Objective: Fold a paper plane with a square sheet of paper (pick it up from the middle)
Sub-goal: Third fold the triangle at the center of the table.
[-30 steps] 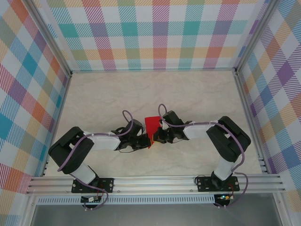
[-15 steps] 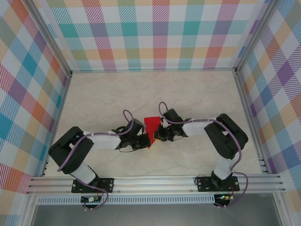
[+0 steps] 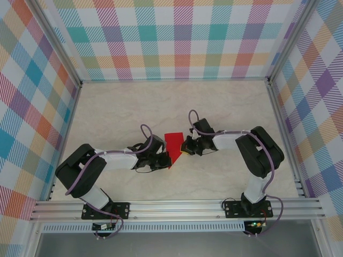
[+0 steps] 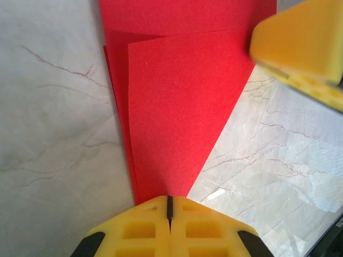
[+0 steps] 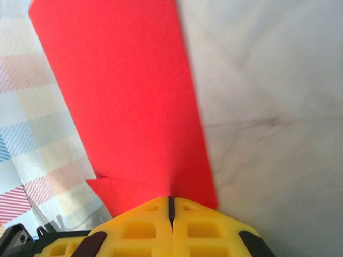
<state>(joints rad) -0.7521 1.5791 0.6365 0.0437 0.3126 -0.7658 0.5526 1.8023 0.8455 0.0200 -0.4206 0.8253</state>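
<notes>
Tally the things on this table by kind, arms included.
Red paper: 1, folded, lying on the table by both arms' shut jaws
Arms: 2 (left arm, right arm)
Total: 3

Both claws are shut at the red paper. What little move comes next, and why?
Probably open both claws, leaving the folded red paper on the table. The left claw is shut at its tip and the right claw has slid shut along its edge to sharpen the crease, so both can let go.
</notes>
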